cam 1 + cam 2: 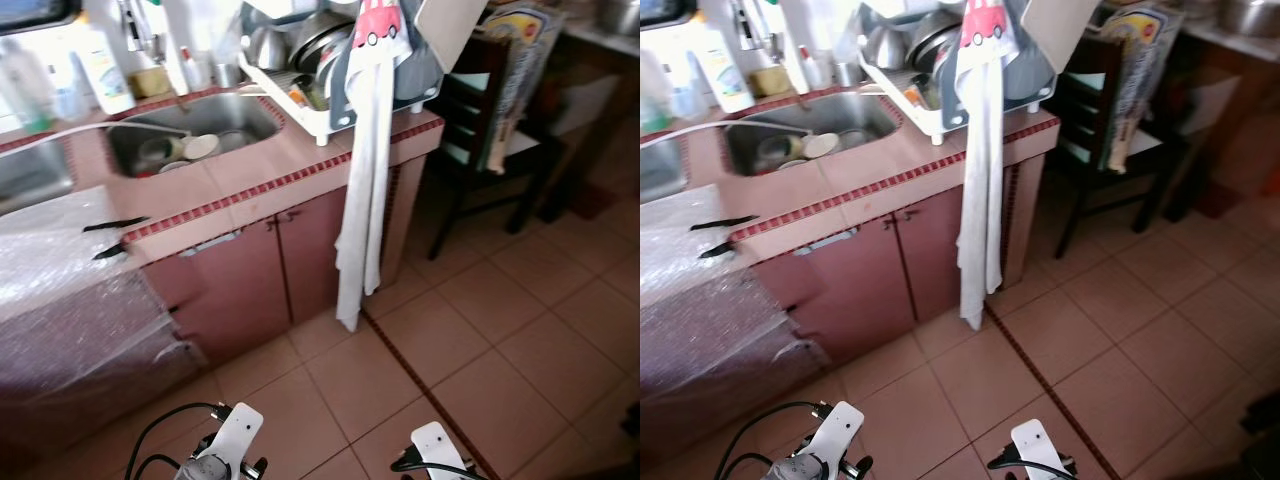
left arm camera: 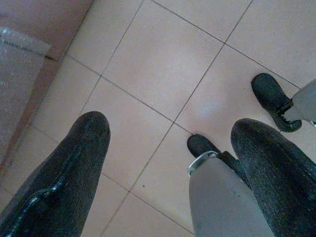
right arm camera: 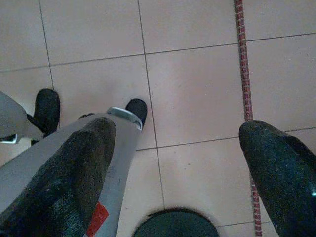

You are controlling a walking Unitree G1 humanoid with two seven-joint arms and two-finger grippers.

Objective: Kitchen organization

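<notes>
Standing back from the tiled surface (image 1: 250,195), the robot looks down with both arms hanging low over the floor (image 1: 480,330). At about nine o'clock a bubble-wrapped bulk (image 1: 60,300) sits against the cabinet. Toward eleven o'clock the sink (image 1: 190,135) holds a few dishes, with bottles (image 1: 100,65) behind it. Near twelve to one o'clock a white dish rack (image 1: 300,75) is stacked with pots and lids, and a long white towel (image 1: 362,200) hangs from that corner down past the cabinet doors. A dark chair (image 1: 480,140) stands at two o'clock.

The left hand (image 2: 170,143) is released, its two black fingers spread wide above the tiles; the right hand (image 3: 175,148) is likewise spread and grasps nothing.

Which item comes next cannot be settled from this. Whatever it is, closing the distance squarely to the surface matters, keeping clear of the dangling towel so it is not snagged.
</notes>
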